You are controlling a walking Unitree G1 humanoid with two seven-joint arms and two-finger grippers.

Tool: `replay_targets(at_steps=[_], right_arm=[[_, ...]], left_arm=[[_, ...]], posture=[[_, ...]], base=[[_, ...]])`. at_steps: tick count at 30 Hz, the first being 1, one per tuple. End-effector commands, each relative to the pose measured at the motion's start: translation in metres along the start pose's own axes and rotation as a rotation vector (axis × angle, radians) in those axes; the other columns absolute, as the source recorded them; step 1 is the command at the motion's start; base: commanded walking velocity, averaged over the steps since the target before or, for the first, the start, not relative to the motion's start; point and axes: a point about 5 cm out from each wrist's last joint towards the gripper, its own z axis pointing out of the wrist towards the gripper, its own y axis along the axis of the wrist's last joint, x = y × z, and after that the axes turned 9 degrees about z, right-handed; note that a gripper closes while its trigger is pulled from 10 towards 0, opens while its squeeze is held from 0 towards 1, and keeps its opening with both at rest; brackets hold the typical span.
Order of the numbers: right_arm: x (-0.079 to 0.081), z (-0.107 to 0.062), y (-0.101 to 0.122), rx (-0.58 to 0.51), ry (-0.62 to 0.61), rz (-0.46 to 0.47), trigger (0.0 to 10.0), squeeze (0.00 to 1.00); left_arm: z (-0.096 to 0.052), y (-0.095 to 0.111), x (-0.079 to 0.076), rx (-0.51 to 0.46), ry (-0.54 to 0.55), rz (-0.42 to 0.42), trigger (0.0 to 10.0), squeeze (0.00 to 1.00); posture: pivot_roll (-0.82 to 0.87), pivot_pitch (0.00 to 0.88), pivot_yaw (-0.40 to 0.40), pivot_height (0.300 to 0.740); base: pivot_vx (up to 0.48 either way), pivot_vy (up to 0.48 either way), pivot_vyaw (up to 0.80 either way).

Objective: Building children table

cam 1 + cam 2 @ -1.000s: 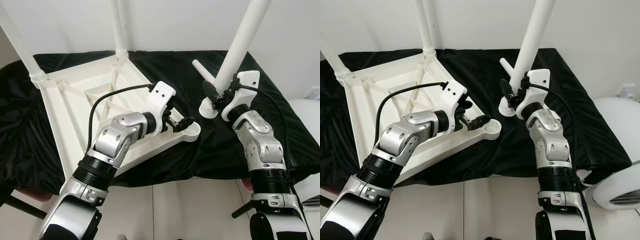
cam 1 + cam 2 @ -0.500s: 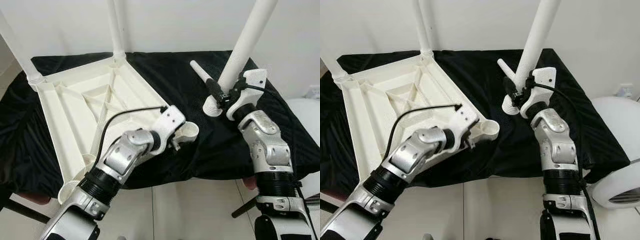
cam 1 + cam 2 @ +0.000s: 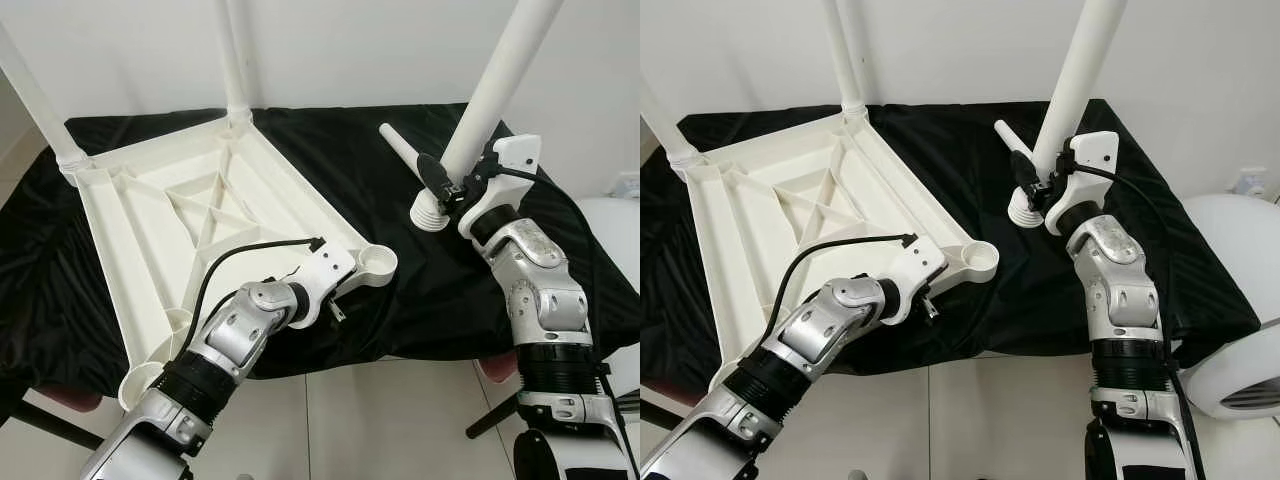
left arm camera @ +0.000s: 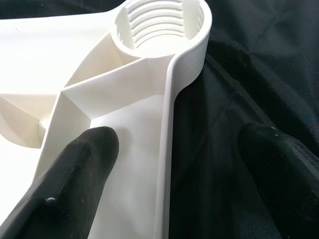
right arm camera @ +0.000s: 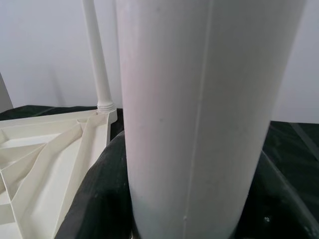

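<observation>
Currently our left gripper [image 4: 174, 149] straddles, unclenched, the tabletop [image 3: 180, 200] rim; our right gripper [image 3: 1035, 185] grasps a leg [image 3: 1075, 80].

Plain white-walled room [image 3: 330, 50], tiled floor [image 3: 390, 420], black-draped table [image 3: 330, 140]

My left fingers [image 4: 79, 169] are straddling the tabletop [image 3: 170, 215] rim, leaving its socket [image 3: 378, 263] standing open. Black cloth [image 3: 400, 300] is lying bare between the socket and the leg [image 3: 490, 90] I am gripping. A loose leg [image 3: 400, 148] is lying just beyond, crowding that side.
</observation>
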Motion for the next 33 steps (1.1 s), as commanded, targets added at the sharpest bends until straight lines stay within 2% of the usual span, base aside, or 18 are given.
replay_targets(at_steps=[1, 3, 4, 5, 6, 7, 9, 10, 12, 13, 24, 30, 33], right_arm=[[0.002, -0.001, 0.003, -0.011, 0.015, -0.002, 10.0, 0.0], [0.002, -0.001, 0.004, -0.012, 0.015, -0.003, 10.0, 0.0], [0.002, -0.001, 0.004, -0.013, 0.015, -0.004, 10.0, 0.0], [0.002, -0.001, 0.005, -0.014, 0.015, -0.006, 10.0, 0.0], [0.001, -0.001, 0.005, -0.016, 0.016, -0.01, 10.0, 0.0], [0.001, -0.001, 0.006, -0.017, 0.014, -0.013, 10.0, 0.0], [0.001, -0.002, 0.006, -0.017, 0.013, -0.016, 10.0, 0.0], [0.0, -0.002, 0.006, -0.018, 0.01, -0.017, 10.0, 0.0], [0.0, -0.003, 0.006, -0.019, 0.009, -0.019, 10.0, 0.0], [0.0, -0.003, 0.006, -0.02, 0.008, -0.019, 10.0, 0.0], [0.002, -0.006, 0.006, -0.017, 0.044, -0.018, 10.0, 0.0], [0.002, -0.008, 0.006, -0.008, 0.066, -0.021, 10.0, 0.0], [0.004, -0.011, 0.007, 0.002, 0.122, 0.0, 10.0, 0.0]], left_arm=[[0.003, -0.014, -0.003, 0.075, -0.005, -0.036, 7.9, 0.0], [0.003, -0.015, -0.002, 0.083, -0.005, -0.051, 7.9, 0.0], [0.004, -0.014, -0.002, 0.085, -0.009, -0.048, 4.4, 0.0], [0.005, -0.013, -0.002, 0.095, -0.011, -0.045, 5.3, 0.0], [0.006, -0.01, -0.002, 0.097, -0.018, -0.033, 9.1, 0.0], [0.007, -0.007, -0.001, 0.093, -0.021, -0.02, 7.8, 0.0], [0.008, -0.006, -0.001, 0.09, -0.022, -0.014, 7.8, 0.0], [0.008, -0.002, 0.0, 0.074, -0.029, -0.01, 3.8, 0.0], [0.009, 0.001, 0.001, 0.068, -0.028, -0.003, 3.9, 0.0], [0.009, 0.002, 0.002, 0.055, -0.038, -0.011, 0.0, 0.0], [0.009, -0.003, -0.004, 0.083, -0.092, 0.006, 0.0, 0.0], [0.005, -0.01, -0.009, 0.113, -0.134, 0.035, 0.0, 0.0], [0.001, -0.016, -0.009, 0.138, -0.155, 0.067, 0.0, 0.0]], posture=[[-0.09, 0.087, 0.05, 0.74], [-0.09, 0.085, 0.051, 0.74], [-0.1, 0.084, 0.054, 0.74], [-0.1, 0.081, 0.056, 0.74], [-0.1, 0.08, 0.061, 0.74], [-0.11, 0.075, 0.066, 0.74], [-0.11, 0.075, 0.066, 0.74], [-0.11, 0.073, 0.07, 0.74], [-0.11, 0.071, 0.075, 0.74], [-0.11, 0.07, 0.077, 0.74], [-0.12, 0.075, 0.08, 0.74], [-0.11, 0.088, 0.081, 0.74], [-0.11, 0.098, 0.082, 0.74]], base=[[0.0, 0.0, 0.0], [0.0, 0.0, 0.0], [0.0, 0.0, 0.0], [0.0, 0.0, 0.0], [0.0, 0.0, 0.0], [0.0, 0.0, 0.0], [0.0, 0.0, 0.0], [0.0, 0.0, 0.0], [0.0, 0.0, 0.0], [0.0, 0.0, 0.0], [0.0, 0.0, 0.0], [0.0, 0.0, 0.0], [0.0, 0.0, 0.0]])
